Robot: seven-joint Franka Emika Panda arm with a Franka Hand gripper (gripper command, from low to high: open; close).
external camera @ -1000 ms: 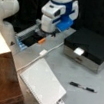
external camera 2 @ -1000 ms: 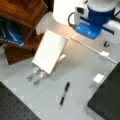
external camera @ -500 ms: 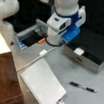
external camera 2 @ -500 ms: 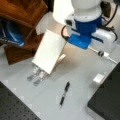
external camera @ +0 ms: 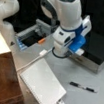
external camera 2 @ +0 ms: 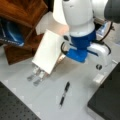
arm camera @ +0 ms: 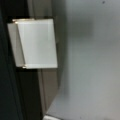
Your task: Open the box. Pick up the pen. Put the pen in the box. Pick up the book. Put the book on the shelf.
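Finds the hand (external camera: 77,46) lower than a second ago and swung away from the grey trough (external camera: 27,38) toward the front wall of the box (external camera: 98,56). Puts it just above the bench (external camera: 65,68), close to the small white latch (external camera 2: 98,78). Fills much of the wrist view with that latch (arm camera: 36,43), with the dark lid edge along that view's left. Suggests an approach to the opening step, judged from where the hand hangs; no touch on the latch to be seen. Cannot tell whether the hand is spread or pressed together, with the fingers hidden under the blue wrist in both front views and absent from the wrist view.

Leaves the box shut: black lid flat on silver-grey sides, at a front view's right, nothing of its inside on show.

Leaves the pen (external camera: 84,87) lying flat on the bench, well apart from the hand, black with a pale middle. Leaves the book (external camera: 42,83) too, white and plain, its ridged binding along one long edge, resting beside the shelf (external camera: 0,83) of reddish-brown wood.
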